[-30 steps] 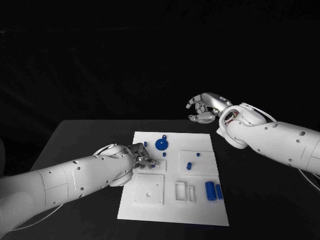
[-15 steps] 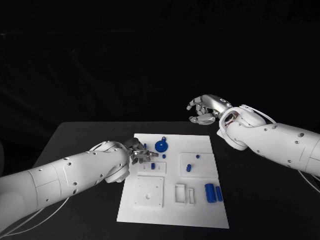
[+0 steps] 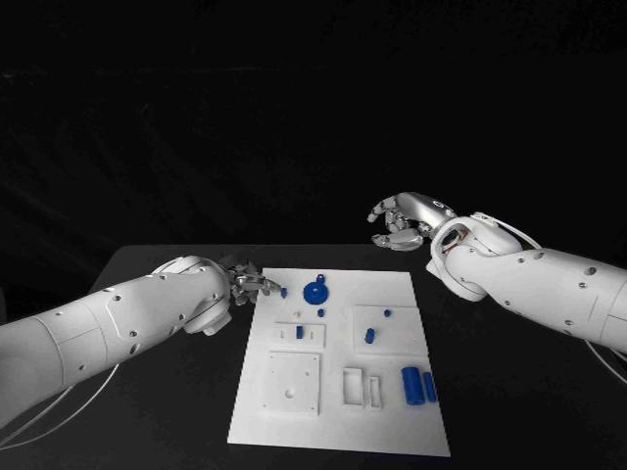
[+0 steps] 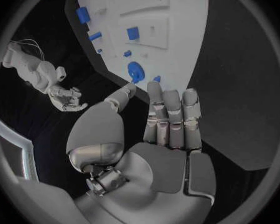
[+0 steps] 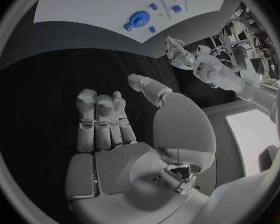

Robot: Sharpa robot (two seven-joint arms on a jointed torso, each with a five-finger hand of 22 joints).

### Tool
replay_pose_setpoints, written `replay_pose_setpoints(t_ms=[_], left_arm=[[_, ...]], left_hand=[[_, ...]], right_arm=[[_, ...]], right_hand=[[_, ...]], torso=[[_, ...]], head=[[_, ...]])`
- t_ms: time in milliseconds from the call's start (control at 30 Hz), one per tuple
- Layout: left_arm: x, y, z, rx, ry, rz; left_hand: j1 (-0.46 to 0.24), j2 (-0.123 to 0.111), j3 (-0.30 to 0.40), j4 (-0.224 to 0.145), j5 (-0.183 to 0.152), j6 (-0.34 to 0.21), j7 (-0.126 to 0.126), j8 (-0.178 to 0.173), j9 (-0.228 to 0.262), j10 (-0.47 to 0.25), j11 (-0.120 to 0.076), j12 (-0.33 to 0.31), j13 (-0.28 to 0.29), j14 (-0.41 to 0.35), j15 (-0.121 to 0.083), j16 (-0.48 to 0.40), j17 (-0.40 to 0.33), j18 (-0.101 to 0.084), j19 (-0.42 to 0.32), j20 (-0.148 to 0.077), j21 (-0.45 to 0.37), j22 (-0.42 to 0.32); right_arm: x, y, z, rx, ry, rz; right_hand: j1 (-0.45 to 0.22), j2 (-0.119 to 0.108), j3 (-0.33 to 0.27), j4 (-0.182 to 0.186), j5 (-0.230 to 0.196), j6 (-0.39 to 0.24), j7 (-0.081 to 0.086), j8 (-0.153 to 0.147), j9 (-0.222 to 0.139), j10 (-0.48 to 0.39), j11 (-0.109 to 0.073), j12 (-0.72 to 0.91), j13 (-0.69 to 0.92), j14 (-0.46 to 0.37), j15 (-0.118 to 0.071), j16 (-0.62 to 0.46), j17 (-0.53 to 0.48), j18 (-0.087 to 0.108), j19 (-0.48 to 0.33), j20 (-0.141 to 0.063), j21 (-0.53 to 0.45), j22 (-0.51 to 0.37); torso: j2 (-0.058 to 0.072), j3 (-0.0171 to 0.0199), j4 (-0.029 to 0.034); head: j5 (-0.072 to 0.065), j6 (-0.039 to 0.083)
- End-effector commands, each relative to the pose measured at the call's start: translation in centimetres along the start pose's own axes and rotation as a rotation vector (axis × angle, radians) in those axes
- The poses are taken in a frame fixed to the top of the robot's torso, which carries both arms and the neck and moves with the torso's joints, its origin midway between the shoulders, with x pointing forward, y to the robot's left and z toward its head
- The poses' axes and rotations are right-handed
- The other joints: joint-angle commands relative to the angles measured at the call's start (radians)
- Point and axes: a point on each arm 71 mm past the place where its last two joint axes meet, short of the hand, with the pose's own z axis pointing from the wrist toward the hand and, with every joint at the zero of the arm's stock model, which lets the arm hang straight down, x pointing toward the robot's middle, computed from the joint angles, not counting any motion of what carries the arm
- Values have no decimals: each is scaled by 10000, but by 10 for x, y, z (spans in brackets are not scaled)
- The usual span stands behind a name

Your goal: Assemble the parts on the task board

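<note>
Since a second ago the left hand [image 3: 247,285] has drawn back from the left side of the task board [image 3: 335,431] to its far left corner, where it now hangs beside the blue gear [image 3: 315,292]; the head camera has also tipped a little. In the left wrist view its fingers lie straight and close together with the thumb apart, and nothing sits between them, so it looks empty. The right hand [image 3: 406,219] hovers well beyond the board's far edge, fingers loosely curled round nothing. Two blue cylinders [image 3: 418,385] lie near the board's right edge and small blue pegs [image 3: 370,334] stand around its middle. I judge the left hand is between placements; next it must choose a loose part, probably the gear, and close on it squarely.
</note>
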Motion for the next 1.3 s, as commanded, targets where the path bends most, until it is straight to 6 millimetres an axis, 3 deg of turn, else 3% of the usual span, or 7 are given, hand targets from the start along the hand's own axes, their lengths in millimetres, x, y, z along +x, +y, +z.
replay_pose_setpoints(t_ms=[33, 300, 333, 533, 900, 1067, 1300], left_arm=[[-3, -3, 5, 57, 330, 51], [-10, -7, 15, -284, 480, 496], [-10, -8, 17, -306, 459, 510], [-11, -9, 21, -408, 411, 702], [-10, -14, 25, -406, 449, 976], [-9, -17, 25, -342, 414, 938], [-9, -17, 26, -328, 390, 925]], left_hand=[[-131, 11, -66, 57, -70, -125, 72, -45, -31, 4, 61, -89, -22, 34, 68, -93, -18, -124, -57, -1119, -73, -23], [-298, -148, -43, 331, -364, -193, 100, -116, -103, 19, 82, -195, -43, 42, 90, -169, -21, -140, -47, -1129, -171, -41], [-343, -192, -30, 445, -786, -239, 120, -149, -127, 2, 97, -227, -44, 17, 108, -190, -15, -148, -64, -1130, -204, -35], [-430, -419, 18, 733, -1179, -462, 179, -279, -206, -17, 154, -257, -25, -16, 146, -200, 16, -159, -81, -1129, -254, -10], [-434, -582, 29, 940, -1221, -594, 218, -351, -253, -40, 191, -267, 1, -47, 176, -198, 46, -157, -91, -1123, -272, 28], [-604, -749, -43, 1189, -1250, -669, 246, -389, -276, -55, 217, -268, 22, -69, 200, -188, 69, -158, -108, -1106, -290, 49], [-840, -747, -341, 1439, -1246, -752, 260, -427, -292, -81, 231, -260, 57, -102, 210, -171, 103, -123, -159, -1101, -318, 82]], right_arm=[[0, 0, 0, -50, 31, 34], [0, 4, -1, -127, 25, 78], [0, 5, -1, -145, 21, 87], [0, 6, -1, -162, -10, 127], [1, 9, 0, -235, -30, 160], [1, 10, 0, -254, -45, 173], [1, 10, 1, -257, -52, 176]], right_hand=[[-87, -50, -27, 15, 58, 39, 138, 26, -12, -62, -13, 25, -14, -9, 62, -35, -15, 980, 56, 12, -36, 167], [-96, -44, -31, 20, 64, 40, 139, 27, -12, -61, -12, 28, -16, -8, 63, -35, -15, 980, 57, 12, -36, 167], [-98, -44, -32, 21, 65, 40, 139, 27, -12, -60, -12, 28, -17, -7, 63, -34, -15, 980, 57, 12, -36, 167], [-104, -44, -34, 23, 68, 39, 140, 26, -13, -61, -11, 29, -18, -7, 64, -34, -15, 980, 57, 13, -36, 167], [-108, -43, -35, 25, 75, 37, 141, 26, -14, -61, -10, 30, -21, -7, 65, -35, -15, 980, 57, 13, -37, 167], [-108, -43, -35, 24, 77, 36, 141, 25, -15, -61, -10, 31, -22, -6, 65, -35, -15, 980, 57, 12, -37, 167], [-104, -42, -32, 20, 82, 36, 141, 26, -16, -61, -10, 32, -24, -6, 65, -34, -15, 980, 58, 11, -38, 167]], torso=[[34, -10, -24], [146, -42, -57], [169, -47, -68], [255, -60, -104], [432, -47, -119], [469, -51, -141], [484, -50, -157]], head=[[8, 36], [87, 120], [103, 132], [82, 153], [131, 201], [135, 206], [118, 218]])
